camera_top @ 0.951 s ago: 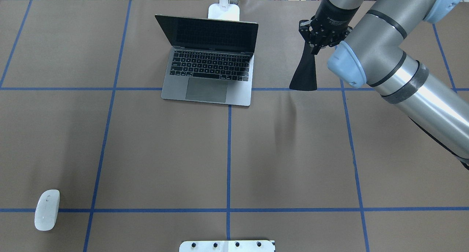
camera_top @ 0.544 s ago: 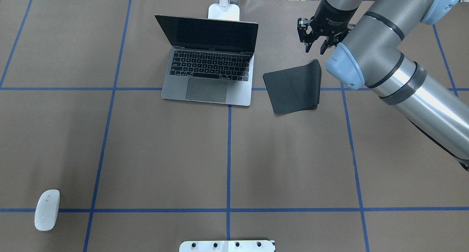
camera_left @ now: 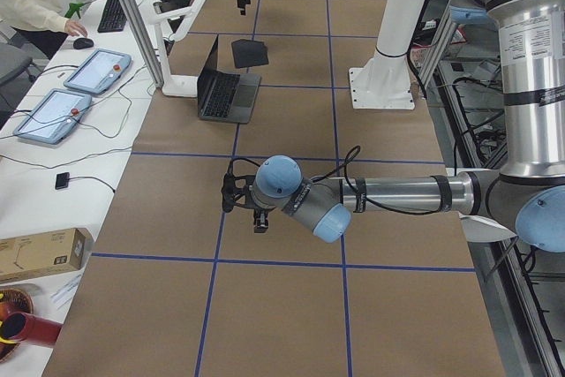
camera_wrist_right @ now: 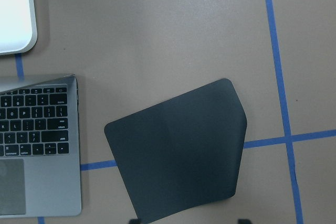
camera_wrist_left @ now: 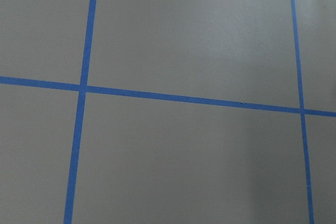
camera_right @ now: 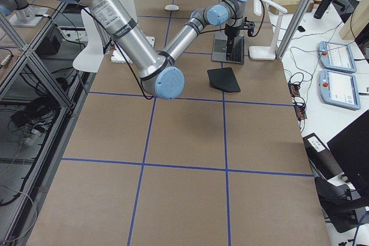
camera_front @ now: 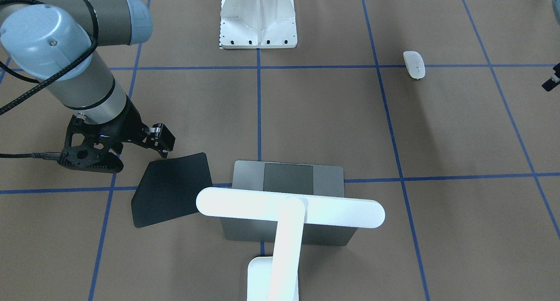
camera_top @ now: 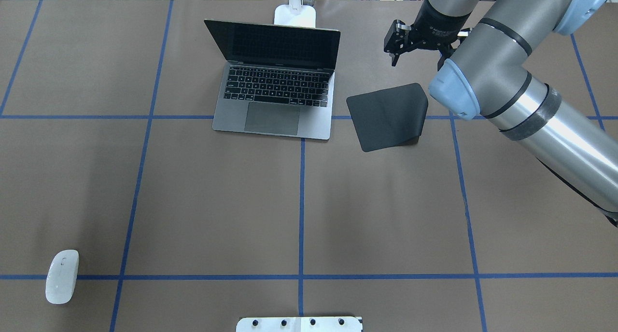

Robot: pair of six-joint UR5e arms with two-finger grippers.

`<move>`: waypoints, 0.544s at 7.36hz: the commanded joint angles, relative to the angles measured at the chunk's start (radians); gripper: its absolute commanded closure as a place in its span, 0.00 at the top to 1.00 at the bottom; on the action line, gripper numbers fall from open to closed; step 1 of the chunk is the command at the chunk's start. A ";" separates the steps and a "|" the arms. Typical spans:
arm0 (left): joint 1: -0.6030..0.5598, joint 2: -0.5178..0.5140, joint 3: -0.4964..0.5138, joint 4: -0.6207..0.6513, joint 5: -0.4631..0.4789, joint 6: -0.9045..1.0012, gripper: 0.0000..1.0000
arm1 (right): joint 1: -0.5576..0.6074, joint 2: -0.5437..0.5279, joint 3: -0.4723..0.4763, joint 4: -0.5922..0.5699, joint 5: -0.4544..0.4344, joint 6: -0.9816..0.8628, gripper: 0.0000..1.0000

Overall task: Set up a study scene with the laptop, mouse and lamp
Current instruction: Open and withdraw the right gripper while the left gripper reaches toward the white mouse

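Thin black mat [camera_top: 388, 117] has dropped flat beside the space-grey metal laptop [camera_top: 275, 95]; the right pincer [camera_front: 129, 152], spread wide and empty, has stayed high above the table. Likely next: fetching the small white oval mouse [camera_top: 62, 276], well apart from the laptop.

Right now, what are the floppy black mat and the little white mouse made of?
The mat looks like thin soft rubber or rubbery cloth: it is dull black with no shine, and one edge curls up instead of lying flat. The mouse is probably hard plastic: smooth, white and slightly glossy, with a firm rounded shape.
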 commanded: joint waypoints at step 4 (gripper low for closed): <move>0.090 0.015 -0.059 0.027 0.067 -0.177 0.99 | 0.044 -0.267 0.121 -0.001 -0.002 -0.276 1.00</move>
